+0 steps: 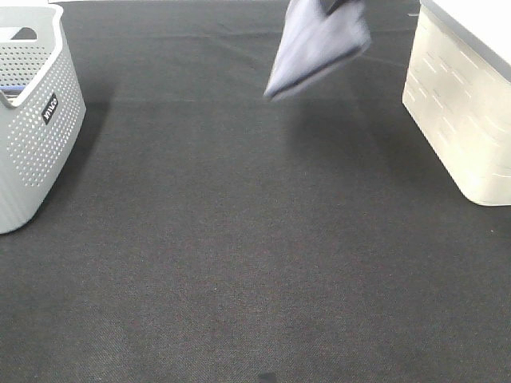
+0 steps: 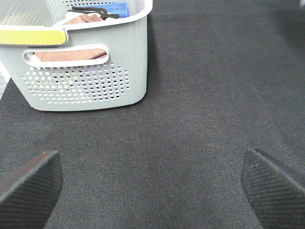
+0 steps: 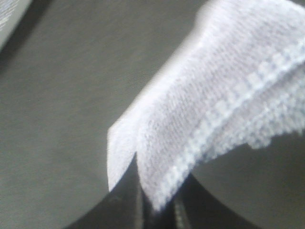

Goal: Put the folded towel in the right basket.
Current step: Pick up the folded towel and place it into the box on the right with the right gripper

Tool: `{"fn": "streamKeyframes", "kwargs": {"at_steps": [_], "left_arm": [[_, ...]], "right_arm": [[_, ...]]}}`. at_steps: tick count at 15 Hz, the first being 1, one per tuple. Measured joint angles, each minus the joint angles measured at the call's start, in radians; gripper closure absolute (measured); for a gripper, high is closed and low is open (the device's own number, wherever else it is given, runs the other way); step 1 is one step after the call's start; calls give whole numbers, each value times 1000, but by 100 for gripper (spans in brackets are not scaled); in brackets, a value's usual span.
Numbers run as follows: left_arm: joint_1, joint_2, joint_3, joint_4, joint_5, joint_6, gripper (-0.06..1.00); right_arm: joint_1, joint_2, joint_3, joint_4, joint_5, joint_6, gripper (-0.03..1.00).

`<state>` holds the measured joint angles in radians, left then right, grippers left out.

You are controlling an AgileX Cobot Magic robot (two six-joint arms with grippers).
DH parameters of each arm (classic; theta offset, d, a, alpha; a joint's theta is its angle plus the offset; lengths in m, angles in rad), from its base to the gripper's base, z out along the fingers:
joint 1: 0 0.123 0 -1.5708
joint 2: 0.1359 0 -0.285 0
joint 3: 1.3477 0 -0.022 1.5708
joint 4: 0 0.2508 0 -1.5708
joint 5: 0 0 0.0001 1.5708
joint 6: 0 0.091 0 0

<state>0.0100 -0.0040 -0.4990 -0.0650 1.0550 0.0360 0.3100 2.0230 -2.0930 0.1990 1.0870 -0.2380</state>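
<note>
The folded towel [image 1: 318,46], greyish-lavender, hangs in the air at the top of the exterior view, left of the right basket [image 1: 463,120], a cream-white bin with a grey rim. My right gripper [image 3: 157,212] is shut on the towel [image 3: 224,90], which covers much of its wrist view; only dark finger edges show below the cloth. In the exterior view the gripper is almost wholly cut off by the top edge. My left gripper [image 2: 152,191] is open and empty above the black cloth, facing the grey perforated basket [image 2: 95,81].
The grey perforated basket [image 1: 32,128] with a handle cutout and a black label stands at the far left; it holds cloths and a dark object [image 2: 93,12]. A black tablecloth [image 1: 239,263] covers the table between the two baskets.
</note>
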Motion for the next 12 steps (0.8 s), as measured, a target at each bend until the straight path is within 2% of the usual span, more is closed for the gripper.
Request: {"fn": "streamKeyframes", "kwargs": {"at_steps": [3, 6, 11, 12], "left_arm": [[0, 0, 0, 0, 0, 0, -2], [0, 0, 0, 0, 0, 0, -2], [0, 0, 0, 0, 0, 0, -2], [0, 0, 0, 0, 0, 0, -2]], "right_arm": [[-87, -115, 0, -68, 1, 34, 90], [-246, -185, 0, -73, 1, 47, 90], [-479, -146, 0, -73, 12, 71, 90], [-497, -115, 0, -72, 23, 74, 90]]}}
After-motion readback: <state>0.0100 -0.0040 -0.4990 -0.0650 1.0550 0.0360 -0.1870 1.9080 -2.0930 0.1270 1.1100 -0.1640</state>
